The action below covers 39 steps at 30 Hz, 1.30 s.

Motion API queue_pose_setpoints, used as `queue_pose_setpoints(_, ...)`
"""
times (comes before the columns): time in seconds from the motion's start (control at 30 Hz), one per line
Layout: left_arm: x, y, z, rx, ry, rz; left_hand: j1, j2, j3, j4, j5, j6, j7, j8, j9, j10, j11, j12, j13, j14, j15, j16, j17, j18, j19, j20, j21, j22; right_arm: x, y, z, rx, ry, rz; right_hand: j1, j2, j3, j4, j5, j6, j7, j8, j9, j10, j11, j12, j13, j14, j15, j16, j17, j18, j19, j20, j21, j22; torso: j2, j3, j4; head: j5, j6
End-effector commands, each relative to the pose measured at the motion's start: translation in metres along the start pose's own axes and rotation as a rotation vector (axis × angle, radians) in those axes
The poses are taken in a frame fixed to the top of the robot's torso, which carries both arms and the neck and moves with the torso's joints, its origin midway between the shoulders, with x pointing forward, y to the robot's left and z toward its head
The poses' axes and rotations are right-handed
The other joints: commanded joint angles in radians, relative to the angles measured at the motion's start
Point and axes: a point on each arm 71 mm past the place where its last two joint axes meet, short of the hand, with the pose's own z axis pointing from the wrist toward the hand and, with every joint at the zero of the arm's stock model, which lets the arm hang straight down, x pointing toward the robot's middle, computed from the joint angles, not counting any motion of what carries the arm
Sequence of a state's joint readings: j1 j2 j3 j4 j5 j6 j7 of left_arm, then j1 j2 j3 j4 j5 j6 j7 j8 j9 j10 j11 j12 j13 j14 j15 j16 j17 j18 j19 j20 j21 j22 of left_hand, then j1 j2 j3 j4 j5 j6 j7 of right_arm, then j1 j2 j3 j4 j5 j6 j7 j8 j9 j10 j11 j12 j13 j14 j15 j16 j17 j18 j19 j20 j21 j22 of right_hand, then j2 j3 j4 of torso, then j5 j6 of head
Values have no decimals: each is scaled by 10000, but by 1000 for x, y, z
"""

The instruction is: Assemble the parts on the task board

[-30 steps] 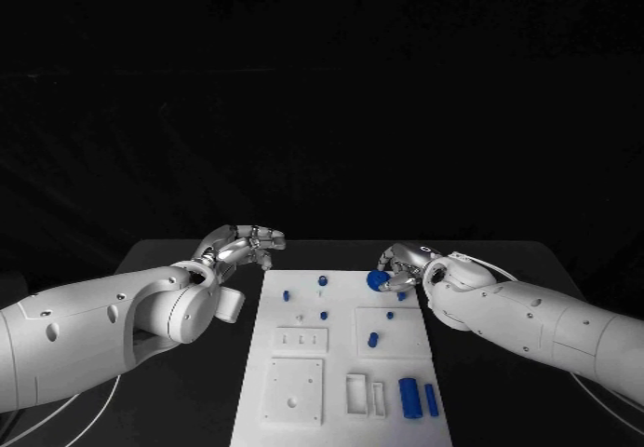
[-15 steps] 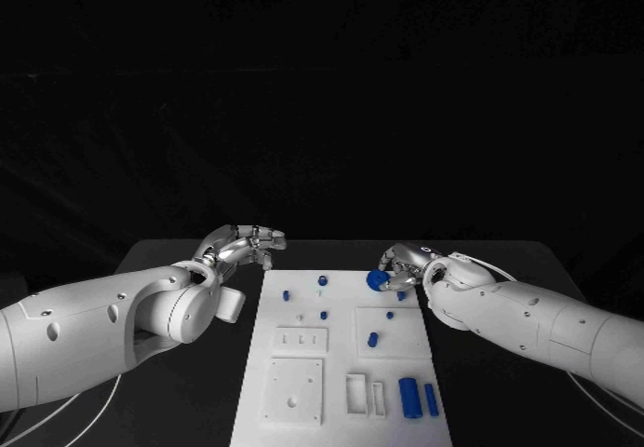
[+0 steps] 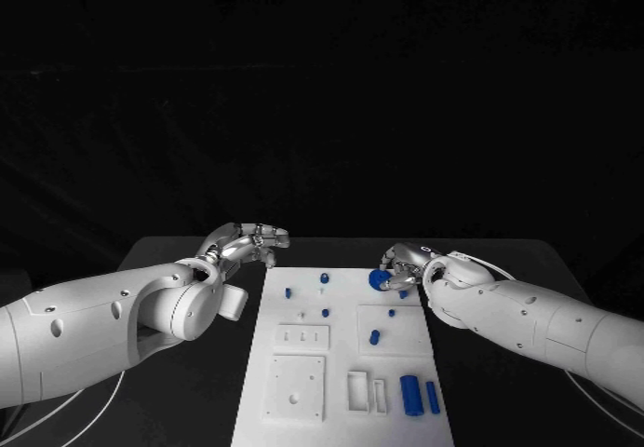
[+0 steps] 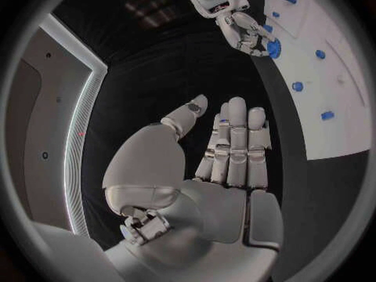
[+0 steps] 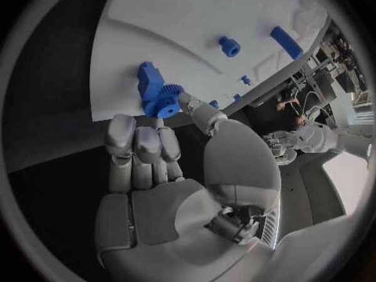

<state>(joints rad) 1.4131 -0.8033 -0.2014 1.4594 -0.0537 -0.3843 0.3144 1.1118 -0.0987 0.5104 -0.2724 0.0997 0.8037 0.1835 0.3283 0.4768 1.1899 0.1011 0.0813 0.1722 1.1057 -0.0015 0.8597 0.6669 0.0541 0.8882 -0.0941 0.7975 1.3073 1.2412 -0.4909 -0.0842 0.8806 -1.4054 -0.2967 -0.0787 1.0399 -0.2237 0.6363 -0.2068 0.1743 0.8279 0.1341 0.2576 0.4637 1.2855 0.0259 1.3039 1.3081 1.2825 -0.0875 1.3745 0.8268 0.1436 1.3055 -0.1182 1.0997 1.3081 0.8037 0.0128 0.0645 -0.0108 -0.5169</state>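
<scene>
Two silver hands hovering over a black desk (image 3: 175,256), one at each far corner of the white task board (image 3: 342,372). Right hand (image 3: 407,262) pinching a blue gear (image 3: 379,278) between thumb and fingertips, holding it over the board's far right corner; in the right wrist view, gear (image 5: 163,100) sitting at the fingertips (image 5: 141,138) with a blue block-shaped piece (image 5: 149,76) just behind it, touching or nearly so — cannot tell which. Left hand (image 3: 248,244) holding nothing, hanging just off the board's far left corner above the desk; in the left wrist view, fingers (image 4: 239,141) lying straight and close together, thumb set apart.

Several small blue parts standing on the board: a peg (image 3: 324,278) and another peg (image 3: 286,294) near the far left, a small peg (image 3: 325,314) closer in, two more (image 3: 392,314) (image 3: 374,338) on the raised square plate at right. Lying near the right near corner, a wide blue bar (image 3: 409,395) and a narrow blue bar (image 3: 431,397) side by side, just beside an open rectangular frame (image 3: 357,392).
</scene>
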Motion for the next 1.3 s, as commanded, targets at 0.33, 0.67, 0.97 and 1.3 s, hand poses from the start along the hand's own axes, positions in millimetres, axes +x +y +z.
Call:
queue_pose_setpoints(0.33, 4, -1, 0, 77, 291, -65, -57, 35, 58, 8, -45, 0, -22, -55, 18, -39, 51, -64, 11, 63, -34, 86, -16, 415, 2, -90, 67, 84, 9, 2, -1, -67, 432, -720, 180, 286, 197, 8, -315, 487, -66, 260, 57, 278, -113, 214, 892, -20, -75, -37, 168, 1182, -73, -43, 201, 204, -12, -4, -16, 125, -97)
queue_pose_setpoints(0.67, 3, -1, 1, 78, 243, -52, -46, 40, 64, 5, -51, -4, -20, -59, 20, -40, 49, -69, 13, 76, -37, 98, -19, 419, 14, -93, 76, 80, 9, 7, -2, -205, 16, -1238, 251, 531, 482, -261, -694, 1282, -165, 607, 165, 351, -199, 250, 902, 6, -151, -112, 295, 1182, -135, 2, 320, 187, -14, -1, -12, 102, -109)
queue_pose_setpoints(0.97, 2, -1, 0, 70, 228, -50, -8, 41, 81, -13, -53, -6, -17, -67, 28, -39, 43, -78, 20, 118, -44, 136, -26, 434, 60, -104, 111, 70, 9, 16, -4, -506, -457, -2055, -7, 237, 606, -46, -987, 1667, -314, 744, 268, 510, -341, 384, 998, 47, -285, -181, 388, 1182, -108, 10, 365, 153, -15, 4, -29, 111, -100)
queue_pose_setpoints(1.3, 1, -1, 0, 76, 183, -37, 12, 40, 88, -27, -48, 9, -24, -61, 35, -37, 42, -80, 23, 120, -45, 141, -31, 437, 64, -104, 119, 67, 3, 24, -7, -793, -1515, -2023, -28, 18, 729, 263, -880, 1757, -351, 756, 318, 662, -381, 517, 1091, 75, -326, -219, 446, 1182, -60, -27, 377, 133, -14, 13, -23, 131, -68)
